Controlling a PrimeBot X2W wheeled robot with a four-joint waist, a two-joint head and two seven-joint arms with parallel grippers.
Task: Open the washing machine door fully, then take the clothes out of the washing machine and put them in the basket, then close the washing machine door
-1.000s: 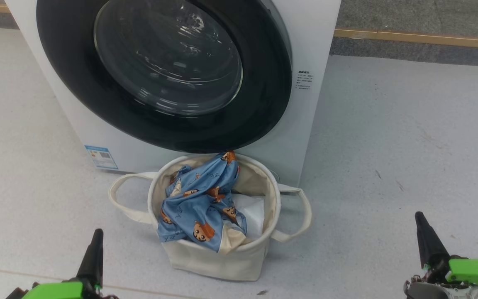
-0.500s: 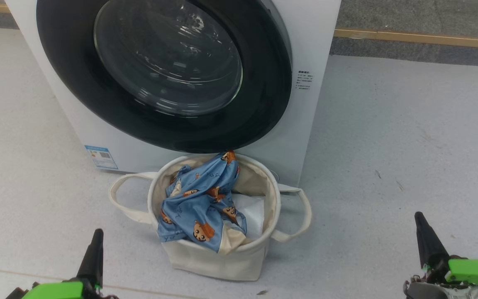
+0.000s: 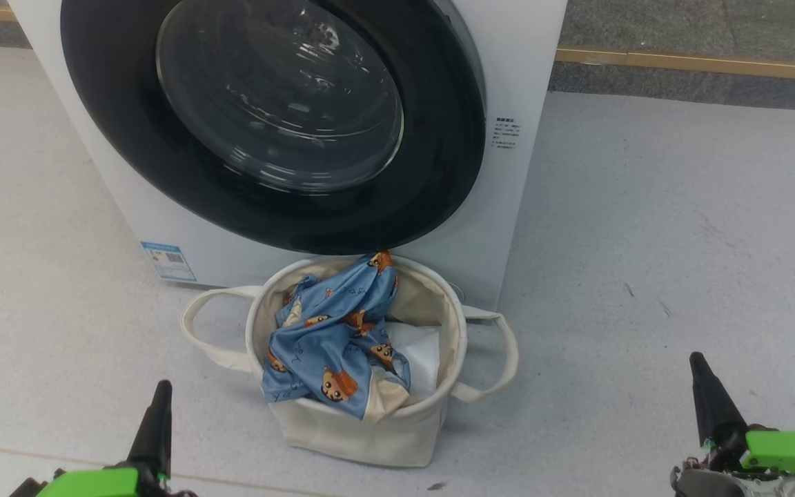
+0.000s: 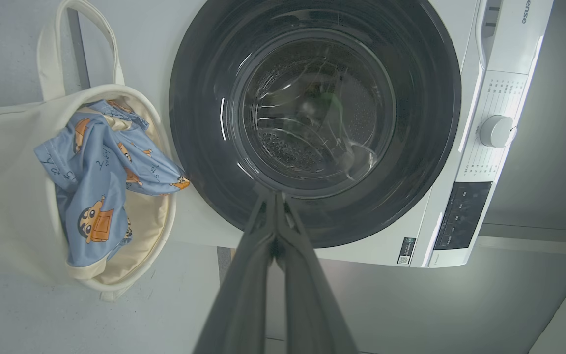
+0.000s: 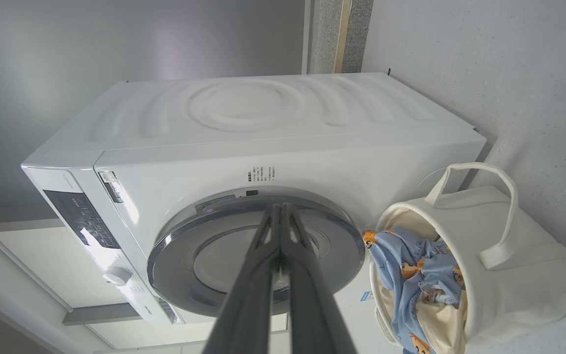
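Before the closed washing machine door, clothes lie inside the basket.

My head camera feed is bright, evenly lit and sharp. The floor reads pale, and the basket casts only a faint, soft shadow on its 3 o'clock side. White glare streaks curl across the door glass. On my wrist feeds the left gripper and right gripper blur out of focus toward 6 o'clock, and the washing machine bows with wide-angle distortion. A hot reflection sits on its front at 8 o'clock.
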